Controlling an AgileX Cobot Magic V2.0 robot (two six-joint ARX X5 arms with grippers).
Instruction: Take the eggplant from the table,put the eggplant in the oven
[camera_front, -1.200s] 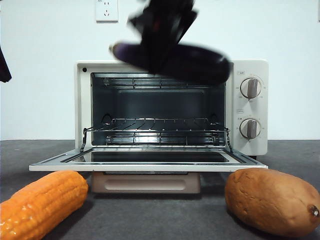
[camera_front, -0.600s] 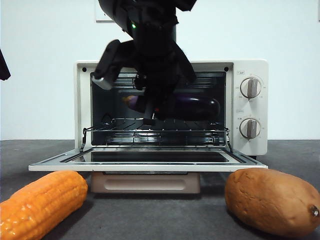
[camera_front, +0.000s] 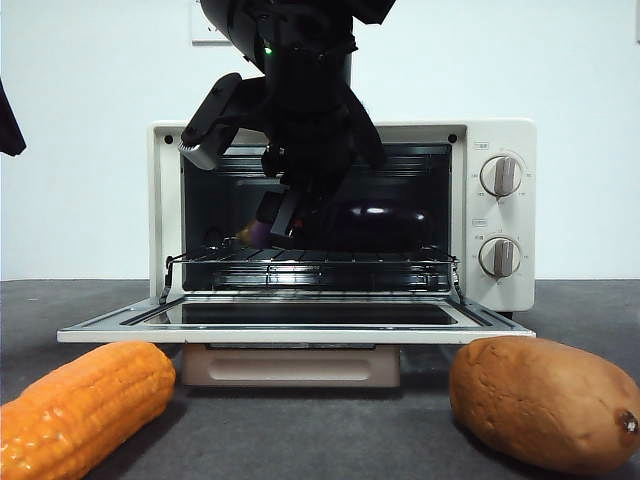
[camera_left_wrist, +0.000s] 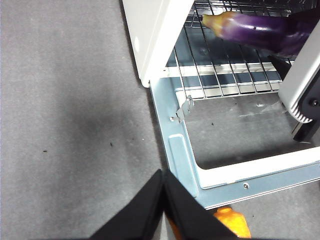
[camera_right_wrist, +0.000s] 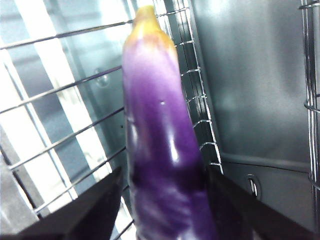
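The purple eggplant (camera_front: 375, 225) lies lengthwise inside the open cream-white oven (camera_front: 505, 130), low over the wire rack (camera_front: 310, 262), its pale yellowish end toward the oven's left wall. My right gripper (camera_front: 300, 215) reaches in from above and is part open around the eggplant (camera_right_wrist: 160, 140), one black jaw on each side of it. In the left wrist view the eggplant (camera_left_wrist: 260, 30) shows over the rack (camera_left_wrist: 220, 70). My left gripper (camera_left_wrist: 164, 175) hangs shut with nothing in it over the grey table (camera_left_wrist: 65, 125), beside the oven's left front corner.
The oven door (camera_front: 300, 330) lies folded down flat toward the front. An orange corn cob (camera_front: 85, 405) lies at the front left and a brown sweet potato (camera_front: 545, 400) at the front right. Two knobs (camera_front: 500, 175) sit on the oven's right panel.
The right gripper carried the eggplant down from above the oven's top into the cavity, then lowered it further to just over the rack. The left arm stayed put.
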